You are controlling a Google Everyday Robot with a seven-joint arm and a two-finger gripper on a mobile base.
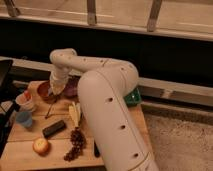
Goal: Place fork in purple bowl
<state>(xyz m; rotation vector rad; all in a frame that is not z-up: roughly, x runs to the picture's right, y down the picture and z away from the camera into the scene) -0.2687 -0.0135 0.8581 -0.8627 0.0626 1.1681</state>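
My gripper (56, 93) hangs at the end of the white arm, over the back left of the wooden table. It sits between the red-brown bowl (43, 90) and the purple bowl (72, 89). The gripper is shut. A slim dark-looking fork (50, 111) slants down and to the left from it, above the tabletop. The wrist and the arm hide part of the purple bowl; its dull purple rim shows just right of the gripper.
On the table's left side stand a white cup (25, 100) and a blue cup (22, 119). A black bar (54, 128), an apple (40, 145), grapes (75, 142) and a yellow piece (75, 113) lie in front. A green thing (134, 96) sits at the back right.
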